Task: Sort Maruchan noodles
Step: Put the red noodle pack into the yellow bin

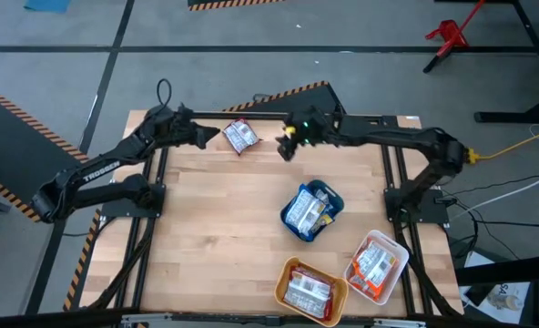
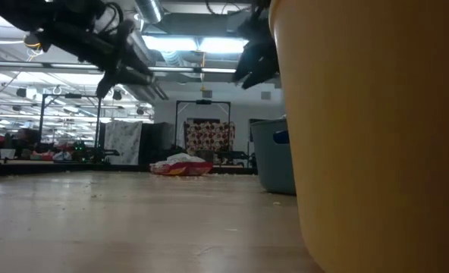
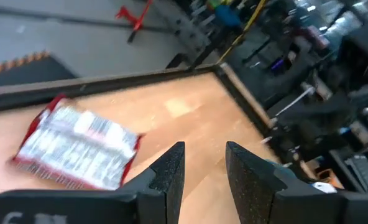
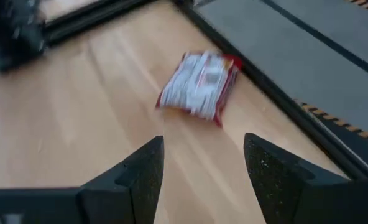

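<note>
One red-and-white noodle packet lies flat on the wood by the table's far edge, between my two grippers. It also shows in the left wrist view, the right wrist view and the low view. My left gripper hovers just left of it, open with a narrow gap. My right gripper hovers just right of it, half open. Neither touches it. Other packets lie in three trays.
A blue tray at mid-table holds blue-and-white packets. An orange tray and a white tray sit by the near right edge, each with packets inside. The orange tray fills the right of the low view. Bare wood lies on the table's left half.
</note>
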`<state>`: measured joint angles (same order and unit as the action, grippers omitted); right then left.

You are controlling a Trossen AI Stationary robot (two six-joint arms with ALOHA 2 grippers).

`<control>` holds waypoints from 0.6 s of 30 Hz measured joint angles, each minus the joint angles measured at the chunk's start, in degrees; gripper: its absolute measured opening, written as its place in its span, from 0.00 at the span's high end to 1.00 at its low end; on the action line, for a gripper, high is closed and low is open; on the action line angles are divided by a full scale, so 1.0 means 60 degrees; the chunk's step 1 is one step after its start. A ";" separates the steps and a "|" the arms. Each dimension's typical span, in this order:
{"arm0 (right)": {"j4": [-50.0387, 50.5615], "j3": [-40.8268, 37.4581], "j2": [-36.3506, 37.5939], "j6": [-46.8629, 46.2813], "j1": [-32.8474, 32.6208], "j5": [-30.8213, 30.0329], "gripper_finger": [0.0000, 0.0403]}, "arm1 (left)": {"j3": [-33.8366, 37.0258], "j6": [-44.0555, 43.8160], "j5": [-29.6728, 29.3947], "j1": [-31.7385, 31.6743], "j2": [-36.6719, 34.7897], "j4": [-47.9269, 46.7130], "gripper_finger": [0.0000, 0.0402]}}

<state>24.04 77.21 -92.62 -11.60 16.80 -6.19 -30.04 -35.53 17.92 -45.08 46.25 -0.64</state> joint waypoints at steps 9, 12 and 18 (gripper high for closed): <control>-0.0618 0.0569 -0.1335 -0.0714 0.0945 0.0735 0.49 | 0.0000 0.0750 -0.0109 -0.0750 0.1770 -0.0093 0.73; -0.0637 0.0726 -0.1425 -0.0775 0.0983 0.0801 0.49 | 0.0000 0.1370 -0.0549 -0.0906 0.2595 0.0121 0.73; -0.0726 0.0758 -0.1442 -0.0812 0.0947 0.0559 0.49 | 0.0000 0.2062 -0.1507 -0.0950 0.4395 0.1259 0.73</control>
<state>19.68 81.76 -101.27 -16.48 22.48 -2.84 -30.04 -23.16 8.87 -50.78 72.63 6.92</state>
